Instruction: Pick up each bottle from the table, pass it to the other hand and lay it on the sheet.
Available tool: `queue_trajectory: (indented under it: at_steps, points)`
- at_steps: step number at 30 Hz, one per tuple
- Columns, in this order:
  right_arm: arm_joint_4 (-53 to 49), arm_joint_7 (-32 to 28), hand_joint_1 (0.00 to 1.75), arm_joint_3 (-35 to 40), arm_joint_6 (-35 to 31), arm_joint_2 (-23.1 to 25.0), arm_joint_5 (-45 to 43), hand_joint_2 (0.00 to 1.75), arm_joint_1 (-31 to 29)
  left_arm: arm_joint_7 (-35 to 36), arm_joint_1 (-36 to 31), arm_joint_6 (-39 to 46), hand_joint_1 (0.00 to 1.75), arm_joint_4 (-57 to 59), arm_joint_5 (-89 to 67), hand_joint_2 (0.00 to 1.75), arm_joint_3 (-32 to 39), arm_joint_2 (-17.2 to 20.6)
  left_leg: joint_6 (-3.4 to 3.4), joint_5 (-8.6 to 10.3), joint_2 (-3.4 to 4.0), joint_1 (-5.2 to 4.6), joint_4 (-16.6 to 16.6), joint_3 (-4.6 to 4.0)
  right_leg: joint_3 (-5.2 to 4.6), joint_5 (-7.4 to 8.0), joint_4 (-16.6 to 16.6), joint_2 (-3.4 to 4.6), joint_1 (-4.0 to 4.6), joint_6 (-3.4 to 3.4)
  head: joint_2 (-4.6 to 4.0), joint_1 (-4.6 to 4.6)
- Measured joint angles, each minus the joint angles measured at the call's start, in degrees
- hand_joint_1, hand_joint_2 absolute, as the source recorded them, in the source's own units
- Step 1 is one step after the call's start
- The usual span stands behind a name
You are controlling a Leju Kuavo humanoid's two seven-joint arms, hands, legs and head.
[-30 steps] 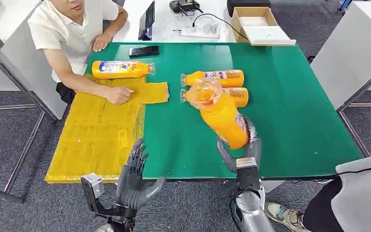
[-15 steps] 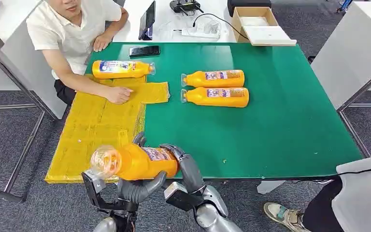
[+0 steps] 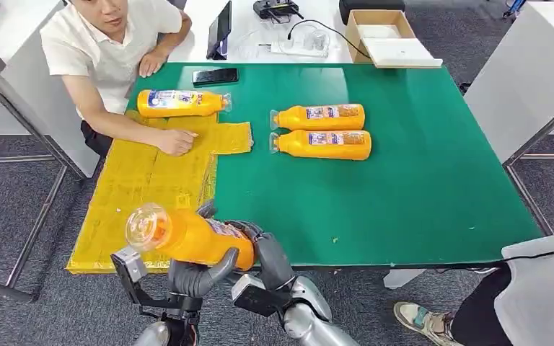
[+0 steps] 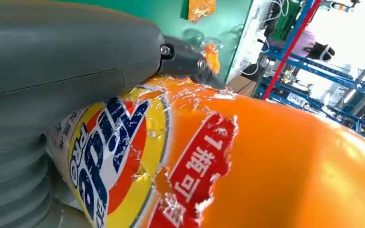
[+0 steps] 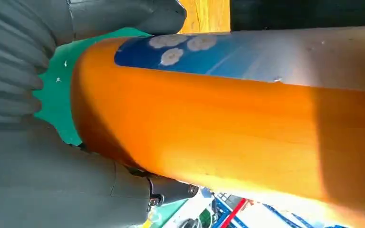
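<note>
An orange bottle [image 3: 187, 236] with a clear cap hangs above the table's front edge, by the near corner of the yellow sheet [image 3: 141, 191], cap pointing left. My right hand [image 3: 265, 252] wraps its base end. My left hand [image 3: 196, 276] cups it from below, thumb against its side. Up close, the bottle [image 4: 275, 161] lies against my left hand [image 4: 62, 66], and the bottle [image 5: 228, 118] sits within my right hand [image 5: 38, 180]. Another bottle [image 3: 180, 103] lies on the sheet's far end. Two more, a far bottle [image 3: 319, 116] and a near bottle [image 3: 323, 144], lie on the green table [image 3: 418, 180].
A seated person at the far left rests a hand [image 3: 177, 141] on the sheet. A phone [image 3: 215, 76] lies at the table's far edge, with a cardboard box [image 3: 386, 36] behind. Another person's leg [image 3: 534, 288] stands at the near right corner.
My right hand carried the bottle from above the table's middle across to the front left, where my left hand took hold of it too. Since then the bottle has shifted slightly left.
</note>
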Motion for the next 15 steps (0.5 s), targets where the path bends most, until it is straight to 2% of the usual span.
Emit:
queue_trajectory:
  at_steps: [1, 2, 3, 4, 15]
  points:
    - [0.2, 0.0, 1.36, 0.1, 0.0, 0.0, 0.0, 1.75, -0.1, 0.0, 0.0, 0.0, 1.75, 0.0, 0.0, 1.75, 0.2, 0.0, 0.00, 0.00, 0.00, 0.00, 0.0, 0.00, 0.00, 0.00, 0.0, 0.00, 0.00, 0.00, 0.00, 0.00]
    - [0.3, 0.0, 0.03, 0.3, 0.0, 0.1, 0.0, 1.75, -0.2, 0.0, 0.1, -0.1, 1.75, 0.0, 0.1, 1.75, 0.3, 0.0, 0.00, 0.00, 0.00, 0.00, 0.0, 0.00, 0.00, 0.00, 0.0, 0.00, 0.00, 0.00, -0.02, 0.02]
    - [0.5, 0.0, 0.00, 0.3, 0.0, 0.1, 0.0, 1.75, -0.3, 0.0, 0.1, -0.1, 1.75, 0.0, 0.1, 1.75, 0.4, 0.0, 0.00, 0.00, 0.00, 0.00, 0.0, 0.00, 0.00, 0.00, 0.0, 0.00, 0.00, 0.00, 0.00, 0.00]
    - [0.6, 0.0, 0.00, 0.3, 0.0, 0.1, 0.0, 0.00, -0.4, 0.0, 0.1, -0.1, 1.75, 0.0, 0.1, 1.75, 0.4, 0.0, 0.00, 0.00, 0.00, 0.00, 0.0, 0.00, 0.00, 0.00, 0.0, 0.00, 0.00, 0.00, -0.02, 0.02]
    - [0.5, -3.1, 0.00, 2.0, 0.5, -0.5, -1.3, 0.00, 1.0, 2.4, 0.6, -1.7, 1.75, -0.9, 6.1, 1.75, 3.7, -0.5, 0.00, 0.00, 0.01, 0.00, 0.0, 0.00, -0.01, 0.00, 0.0, 0.00, 0.00, 0.00, 0.00, 0.02]
